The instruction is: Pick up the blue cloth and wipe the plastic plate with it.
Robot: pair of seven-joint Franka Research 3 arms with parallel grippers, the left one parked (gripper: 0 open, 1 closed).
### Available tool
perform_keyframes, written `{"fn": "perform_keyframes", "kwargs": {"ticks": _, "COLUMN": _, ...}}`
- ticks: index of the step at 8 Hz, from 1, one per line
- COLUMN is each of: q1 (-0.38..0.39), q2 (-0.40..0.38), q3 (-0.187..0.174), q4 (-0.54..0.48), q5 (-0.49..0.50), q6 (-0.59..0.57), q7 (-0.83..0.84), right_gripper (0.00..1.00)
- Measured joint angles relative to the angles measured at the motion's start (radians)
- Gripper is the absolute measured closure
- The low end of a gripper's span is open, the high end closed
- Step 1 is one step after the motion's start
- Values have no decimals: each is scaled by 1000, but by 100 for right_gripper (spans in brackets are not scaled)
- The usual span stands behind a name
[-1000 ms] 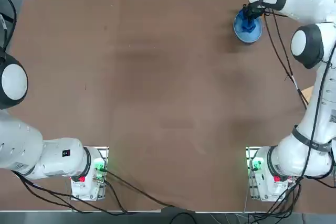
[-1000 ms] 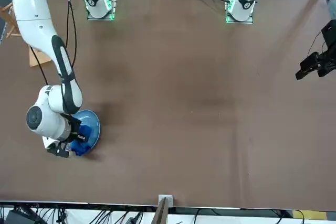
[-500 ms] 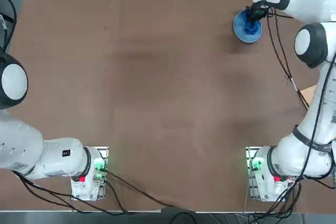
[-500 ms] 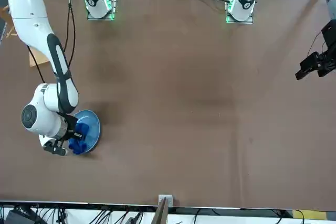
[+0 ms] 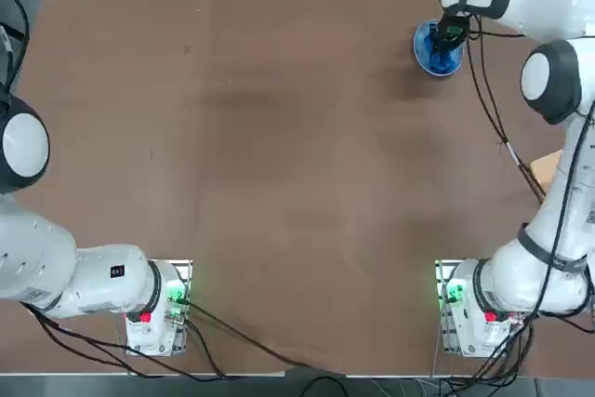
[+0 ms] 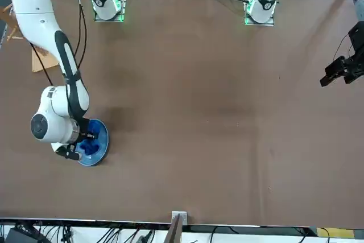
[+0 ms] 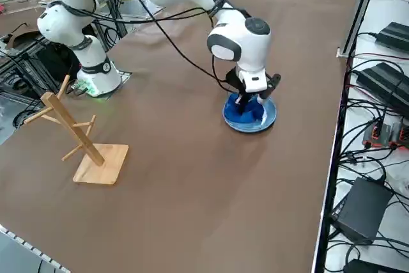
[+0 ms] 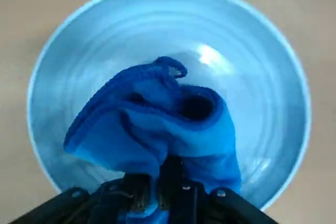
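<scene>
Over the plastic plate (image 8: 262,93), the right pincer (image 8: 155,190) pinches the bunched blue cloth (image 8: 163,124). The plate lies on the worktop (image 7: 192,202), well apart from the wooden stand (image 7: 105,163); nearer the plate, black cables (image 7: 172,41) hang along the arm.

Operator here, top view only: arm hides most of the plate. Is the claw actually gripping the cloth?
Observer: Yes. In the wrist view the right claw is shut on the blue cloth, its folds bunched between the fingers.
Operator: Cloth inside the plate or draped over the rim?
Observer: The bunched part seen there lies within the raised rim of the light-blue plate.
Operator: What's that tan bit by the arm?
Observer: The base of a wooden rack; from the right side it shows a slanting post with pegs.
</scene>
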Motion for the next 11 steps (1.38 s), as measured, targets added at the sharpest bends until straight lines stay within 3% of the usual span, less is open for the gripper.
{"fn": "perform_keyframes", "kwargs": {"ticks": 3, "q1": 26, "q2": 19, "q3": -1, "q4": 33, "q5": 22, "q6": 39, "q7": 14, "right_gripper": 90}}
{"fn": "perform_keyframes", "kwargs": {"ticks": 7, "q1": -3, "q2": 55, "q3": -23, "q4": 106, "q5": 28, "q6": 71, "q7": -22, "right_gripper": 90}}
{"fn": "perform_keyframes", "kwargs": {"ticks": 11, "q1": 7, "q2": 17, "q3": -20, "q4": 130, "q5": 33, "q6": -25, "q7": -35, "right_gripper": 90}}
